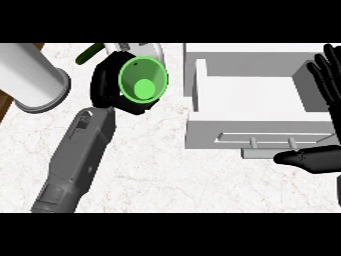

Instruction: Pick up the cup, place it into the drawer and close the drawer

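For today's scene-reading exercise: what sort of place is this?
Probably a kitchen counter: a pale marble-like countertop, an open white drawer, and a green cup held in the left hand.

Light is bright and even, seemingly from overhead. The pale counter [165, 170] shows no glare. The drawer [254, 95] is almost washed out white, its inner walls shaded soft grey (the right one is darkest). No shadow lies under the handle [272, 142]. Edges look straight, with nothing visibly blurred.
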Motion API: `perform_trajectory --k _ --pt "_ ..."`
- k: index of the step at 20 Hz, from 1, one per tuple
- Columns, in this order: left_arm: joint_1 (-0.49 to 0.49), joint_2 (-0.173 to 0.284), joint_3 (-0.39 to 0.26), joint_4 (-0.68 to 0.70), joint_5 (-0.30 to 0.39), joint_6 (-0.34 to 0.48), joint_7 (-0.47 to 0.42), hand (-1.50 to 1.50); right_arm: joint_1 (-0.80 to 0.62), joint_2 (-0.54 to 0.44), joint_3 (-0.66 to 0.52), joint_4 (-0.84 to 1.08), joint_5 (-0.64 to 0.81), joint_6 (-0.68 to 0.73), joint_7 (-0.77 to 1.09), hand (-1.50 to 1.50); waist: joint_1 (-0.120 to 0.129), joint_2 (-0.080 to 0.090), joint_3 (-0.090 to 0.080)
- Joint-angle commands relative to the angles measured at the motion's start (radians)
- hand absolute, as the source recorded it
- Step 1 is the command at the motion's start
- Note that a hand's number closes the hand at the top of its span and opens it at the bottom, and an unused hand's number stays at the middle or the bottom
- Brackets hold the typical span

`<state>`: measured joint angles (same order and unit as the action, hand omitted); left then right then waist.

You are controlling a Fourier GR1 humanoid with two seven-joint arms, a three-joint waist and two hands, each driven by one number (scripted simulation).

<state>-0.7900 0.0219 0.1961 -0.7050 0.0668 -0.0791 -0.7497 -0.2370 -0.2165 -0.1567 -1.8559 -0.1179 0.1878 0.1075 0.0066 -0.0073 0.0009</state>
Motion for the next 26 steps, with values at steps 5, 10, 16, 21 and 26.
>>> perform_trajectory --k 5,10,16,21,26 --pt "-0.224 -0.021 -0.167 -0.146 0.074 0.224 0.34 1.5 0.016 0.022 0.033 0.048 0.06 -0.004 -0.072 -1.5 -0.016 0.002 0.0" --pt "-0.372 -0.022 -0.213 -0.091 0.095 0.342 0.463 1.5 -0.011 0.02 0.025 0.0 0.04 -0.021 -0.012 -1.5 -0.03 0.006 0.0" --pt "-0.52 -0.022 -0.302 0.16 0.158 0.439 0.523 1.5 -0.071 -0.026 -0.026 0.062 -0.022 0.03 -0.035 -1.5 -0.074 0.019 0.001" --pt "-0.581 -0.022 -0.355 0.312 0.177 0.468 0.542 1.5 -0.109 -0.021 -0.009 0.058 -0.019 0.017 0.008 -1.5 -0.087 0.025 0.001" --pt "-0.56 -0.022 -0.457 0.391 0.209 0.382 0.57 1.5 -0.096 -0.002 0.02 0.05 -0.015 0.032 -0.027 -1.5 -0.157 0.039 0.002"
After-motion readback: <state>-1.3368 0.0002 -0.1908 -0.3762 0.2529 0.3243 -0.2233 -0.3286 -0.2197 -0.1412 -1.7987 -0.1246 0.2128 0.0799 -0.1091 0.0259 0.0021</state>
